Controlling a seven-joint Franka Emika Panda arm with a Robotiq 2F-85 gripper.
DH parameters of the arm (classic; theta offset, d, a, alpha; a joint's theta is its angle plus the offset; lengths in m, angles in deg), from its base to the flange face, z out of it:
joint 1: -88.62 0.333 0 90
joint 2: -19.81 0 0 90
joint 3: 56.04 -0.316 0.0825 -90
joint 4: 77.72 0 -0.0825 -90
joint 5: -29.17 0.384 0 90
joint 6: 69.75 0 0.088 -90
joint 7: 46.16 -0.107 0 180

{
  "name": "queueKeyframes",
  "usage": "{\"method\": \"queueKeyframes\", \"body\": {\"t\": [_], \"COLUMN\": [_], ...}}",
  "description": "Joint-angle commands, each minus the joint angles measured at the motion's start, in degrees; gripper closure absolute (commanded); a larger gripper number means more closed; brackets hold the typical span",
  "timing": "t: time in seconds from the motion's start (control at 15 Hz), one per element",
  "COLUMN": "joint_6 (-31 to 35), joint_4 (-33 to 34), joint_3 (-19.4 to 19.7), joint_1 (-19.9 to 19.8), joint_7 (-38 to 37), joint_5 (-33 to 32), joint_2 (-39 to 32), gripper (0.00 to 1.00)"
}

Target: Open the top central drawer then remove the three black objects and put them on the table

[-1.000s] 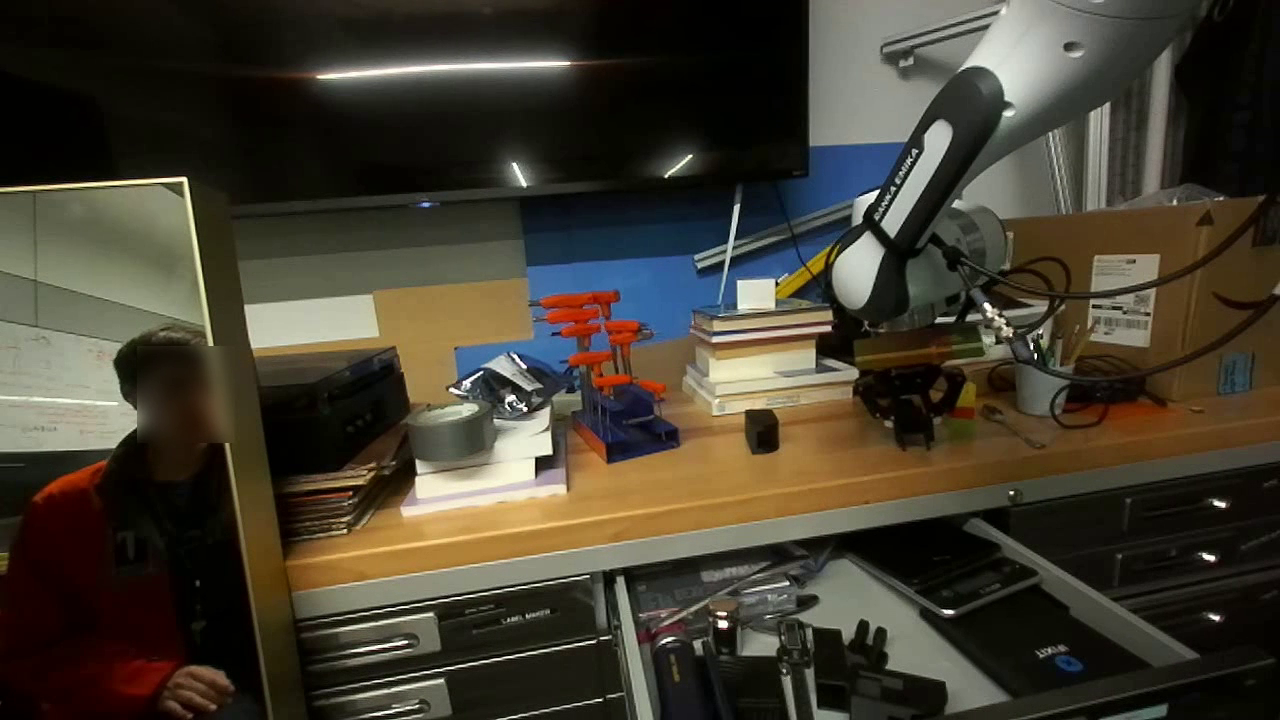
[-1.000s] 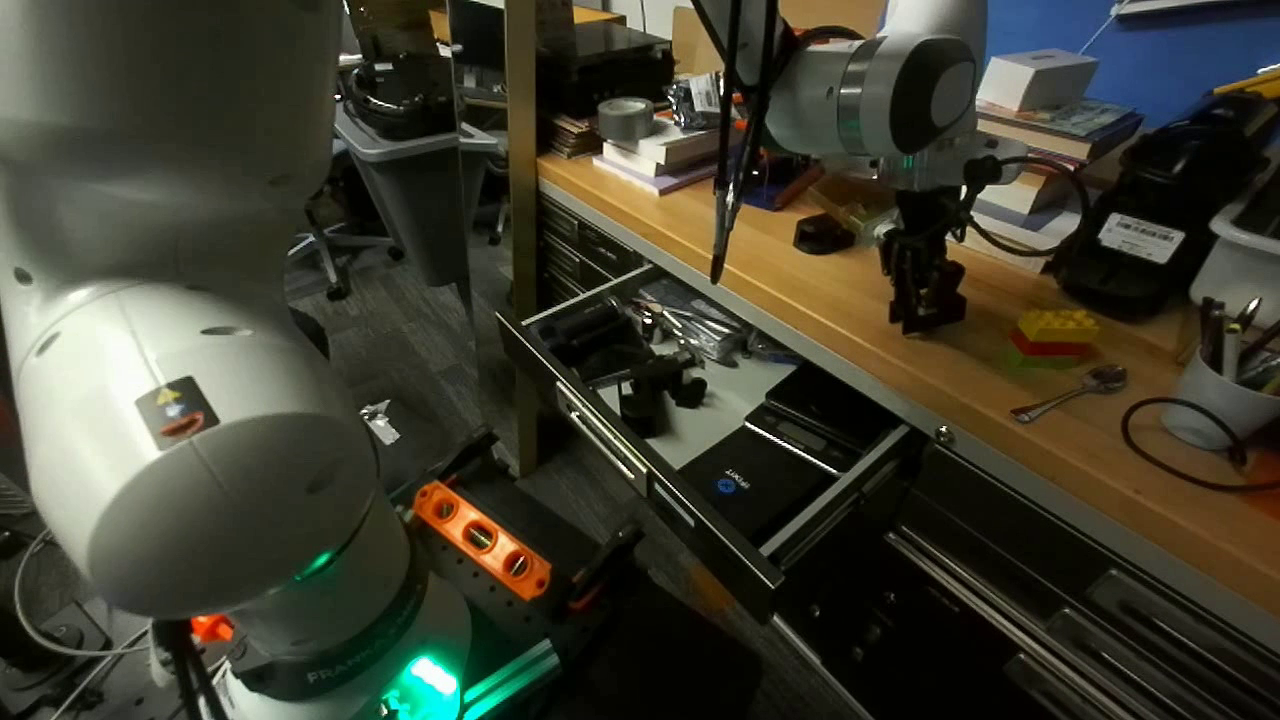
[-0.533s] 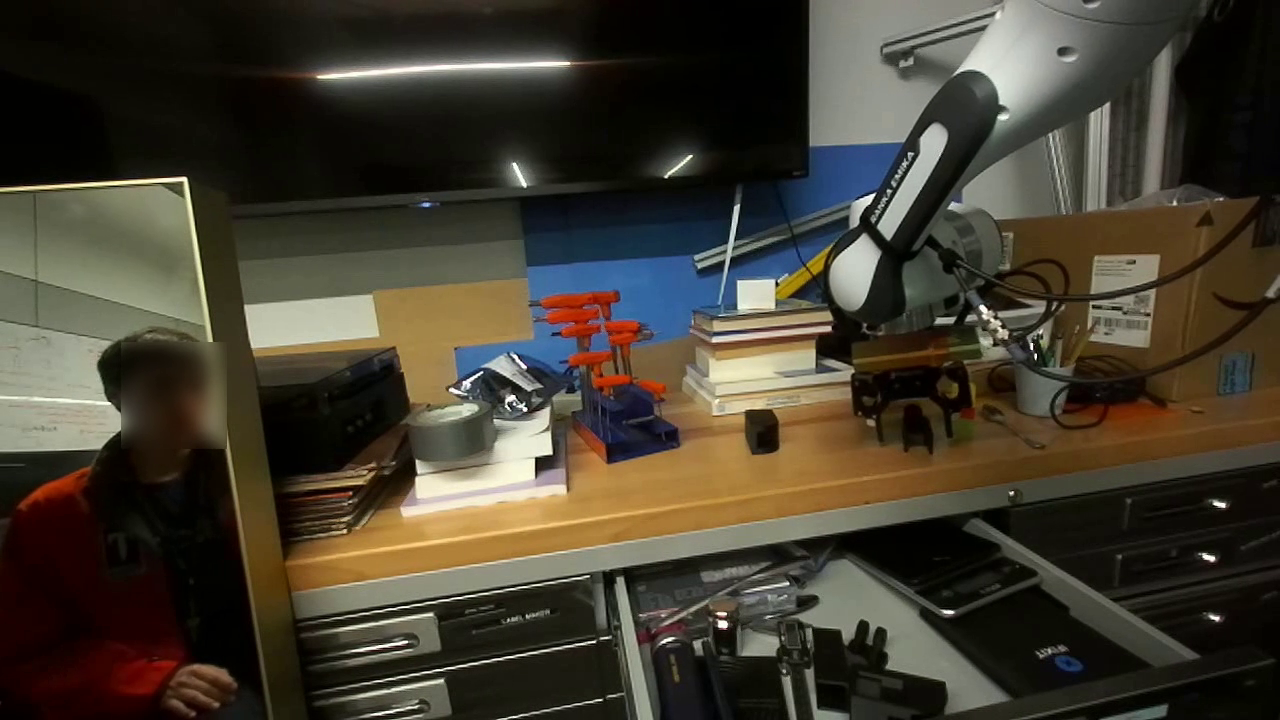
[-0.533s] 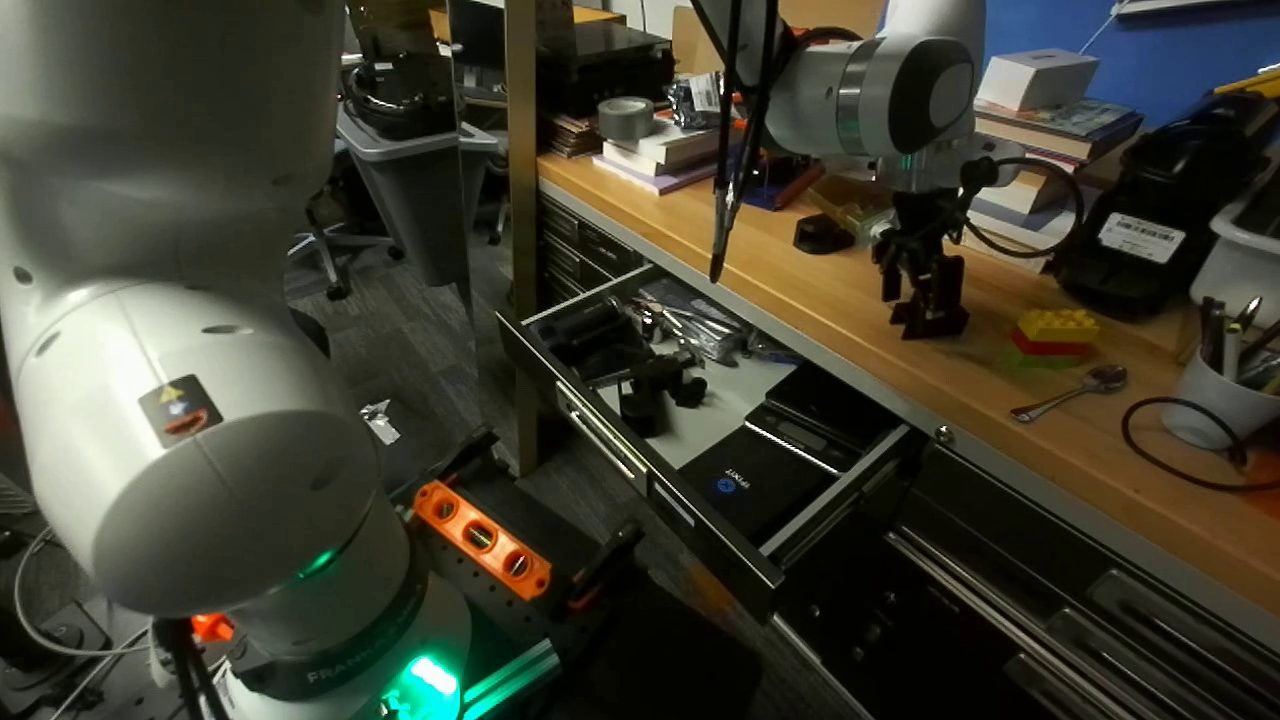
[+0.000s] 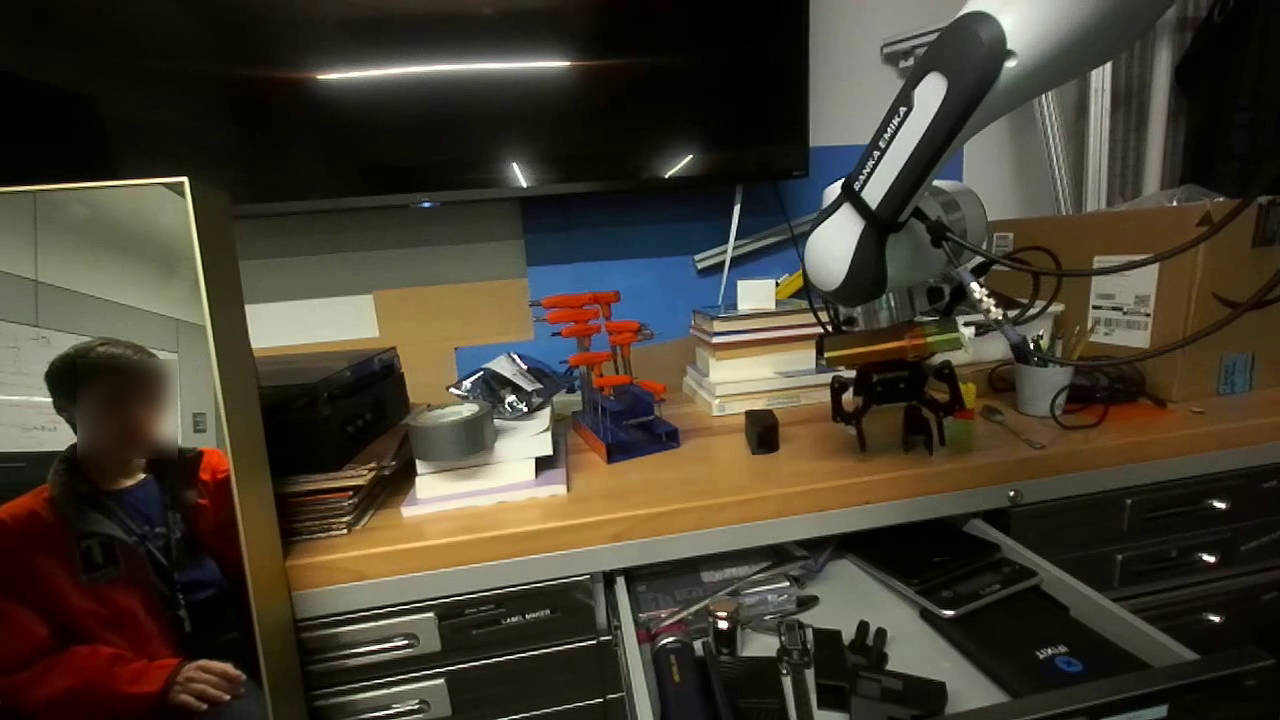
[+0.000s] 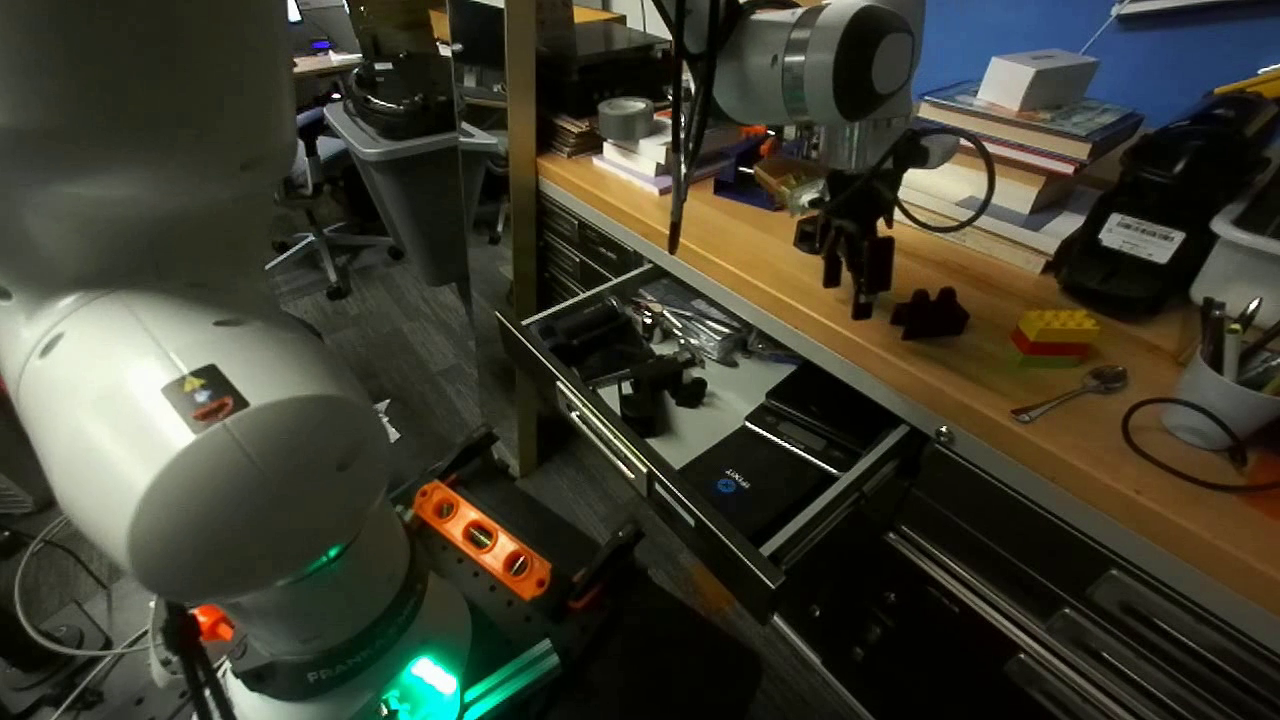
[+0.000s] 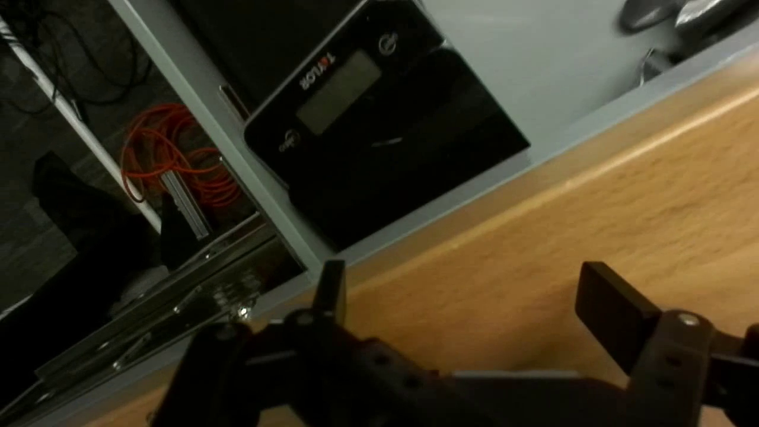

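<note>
Black two-fingered gripper [image 7: 465, 290] spread wide over light brown wooden workbench top [image 5: 650, 495]

The fingers [image 7: 619, 320] stand far apart, with plain wood showing between them in the wrist view; they grasp nothing. In an exterior view, a small black two-pronged piece [image 6: 930, 316] sits on the workbench top just beside them, not touching. A small black rectangular block [image 5: 762, 432] stands farther along, near a blue rack [image 5: 630, 425] of orange-red-handled tools [image 5: 585, 300].

The wide, shallow dark grey metal drawer [image 6: 742, 392] below is pulled out. It holds a flat black scale marked TAYLOR [image 7: 379, 118], a flat black case with a blue emblem [image 5: 1035, 640] and a cluster of black items [image 5: 905, 690]; which of these, if any, counts among the three cannot be told.
</note>
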Motion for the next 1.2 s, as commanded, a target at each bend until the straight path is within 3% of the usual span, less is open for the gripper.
{"method": "queueKeyframes", "body": {"t": [0.0,0.33,0.6,1.13], "joint_6": [-0.18,5.09,13.27,25.80], "joint_4": [-10.44,-21.18,-26.77,-29.88], "joint_3": [-2.50,-7.57,-9.17,-8.75], "joint_1": [1.89,2.39,2.29,2.33], "joint_7": [-3.76,-4.42,-7.29,-10.69], "joint_5": [2.48,8.03,10.70,14.42], "joint_2": [9.62,14.67,14.25,7.47], "gripper": [0.00,0.00,0.00,0.00]}}
